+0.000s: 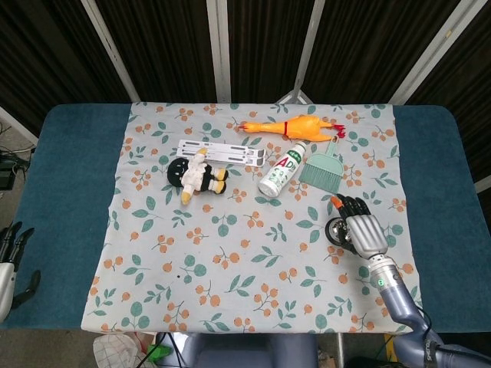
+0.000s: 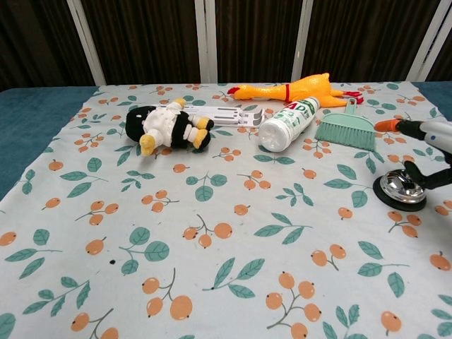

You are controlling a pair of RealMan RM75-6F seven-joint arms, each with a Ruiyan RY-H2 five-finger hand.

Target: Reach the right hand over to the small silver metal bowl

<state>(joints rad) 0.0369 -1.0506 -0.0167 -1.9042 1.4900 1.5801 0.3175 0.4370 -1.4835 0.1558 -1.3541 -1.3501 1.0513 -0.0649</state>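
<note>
The right hand [image 1: 360,230] hovered directly above the silver bowl [image 2: 402,188], which sat on the floral cloth [image 1: 230,253] near its right edge. Fingers were spread, grasping nothing. Reach judged essentially complete; contact unconfirmed.

On your worktop [image 1: 69,176] the cloth [image 1: 253,261] carries everything: the rubber chicken [image 1: 290,126] lies at the far edge, with the flat rack [image 1: 221,152] and plush toy [image 1: 196,176] to its left and nearer you. The bottle [image 1: 282,169] lies between the plush toy and the hand brush [image 1: 324,167]. Nearer you than the brush sits the small metal bowl [image 1: 337,228], your right hand [image 1: 362,232] over its right side, while your left hand [image 1: 9,268] hangs off the worktop's left edge.
</note>
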